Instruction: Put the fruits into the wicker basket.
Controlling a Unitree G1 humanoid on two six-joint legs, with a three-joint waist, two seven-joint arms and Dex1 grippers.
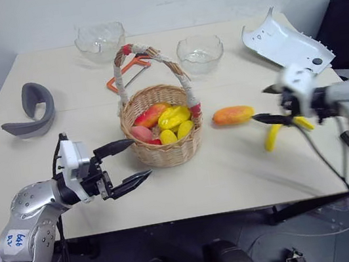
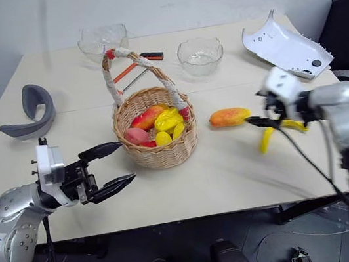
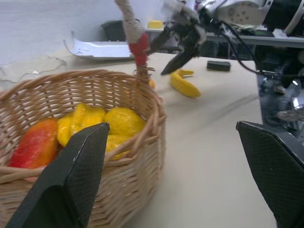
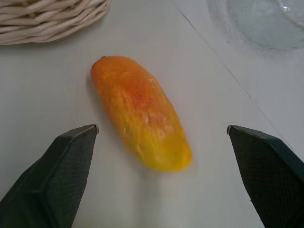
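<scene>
Mango [image 4: 140, 111] is lying on table [image 1: 234, 174] just beside wicker basket [image 1: 164, 152], banana [image 1: 273, 136] resting farther out. R gripper [image 4: 161, 156] is hovering at the mango, jaws spread wide, gripping nothing. Step in hand: reach for mango; next move, by judgement, needs closing across its narrow width. L gripper [image 1: 125, 161] is waiting released nr basket. Basket is holding several yellow and red fruits; glass bowls [image 1: 200, 52] look empty.

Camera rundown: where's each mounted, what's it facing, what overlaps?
Head stereo pair: looks down over the table; shows left gripper and right gripper.
Left wrist: looks past open fingers at round tan wicker basket, curved yellow banana.
Right wrist: looks down at oval orange-red mango between open fingers.
Shared: the basket.
</scene>
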